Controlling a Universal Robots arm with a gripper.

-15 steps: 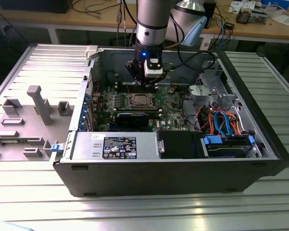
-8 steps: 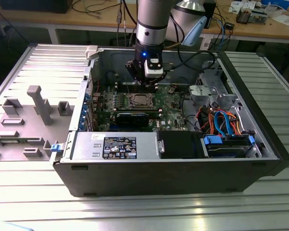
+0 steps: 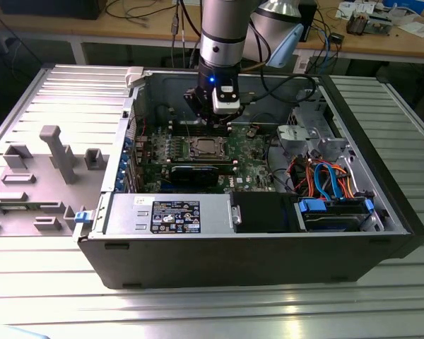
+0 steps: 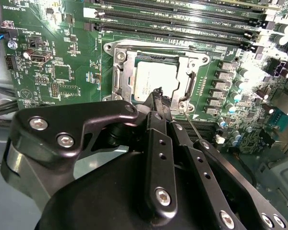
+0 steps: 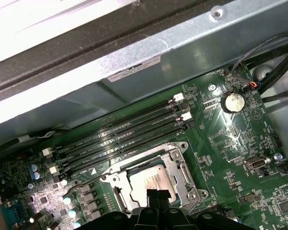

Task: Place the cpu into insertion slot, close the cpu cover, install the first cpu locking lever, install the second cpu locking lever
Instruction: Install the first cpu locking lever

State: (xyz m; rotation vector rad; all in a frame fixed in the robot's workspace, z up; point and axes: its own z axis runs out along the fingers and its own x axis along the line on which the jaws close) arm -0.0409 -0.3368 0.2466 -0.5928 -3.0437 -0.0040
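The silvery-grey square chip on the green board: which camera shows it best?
The second wrist view: the silvery-grey square chip sits close and nearly whole inside its silvery metal frame. The first wrist view shows it with the black claw overlapping one edge. The exterior view shows it small and far off.

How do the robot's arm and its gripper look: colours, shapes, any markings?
The arm is a silver-grey cylinder with a black band and a blue light near the wrist, where a white box is mounted. The gripper is matt black, with angular linked plates, silver screws and narrow fingers.
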